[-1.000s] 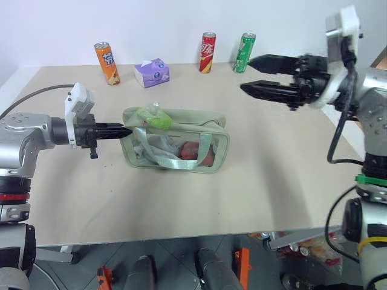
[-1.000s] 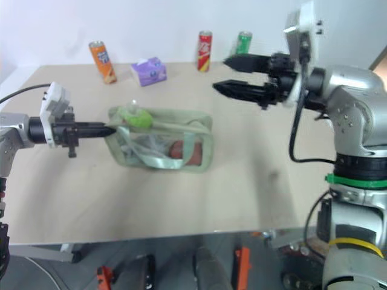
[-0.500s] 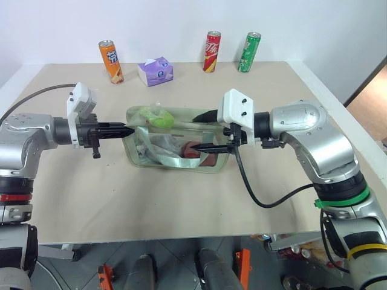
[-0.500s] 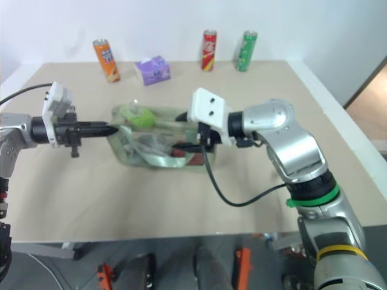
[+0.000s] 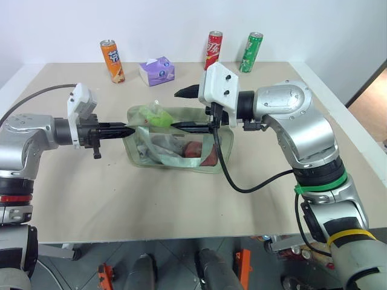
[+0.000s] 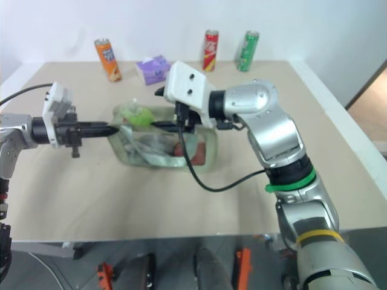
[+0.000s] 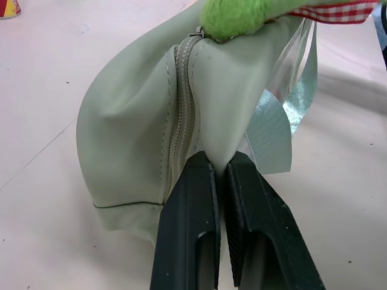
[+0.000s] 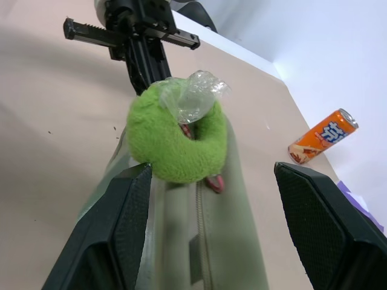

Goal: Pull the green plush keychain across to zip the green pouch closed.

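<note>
Red can shows white script, not readable.

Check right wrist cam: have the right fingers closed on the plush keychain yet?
No. The right fingers stand wide apart on either side of the green plush keychain, not touching it.

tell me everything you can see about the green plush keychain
The green plush keychain is a small bright lime-green fuzzy ring with a crinkled clear wrapper at its top and a pinkish-red bit below. It sits on the zipper line of the pale green pouch, near the end that the shut left gripper pinches. The open right gripper points at it, one finger on each side, not yet closed on it.
</note>
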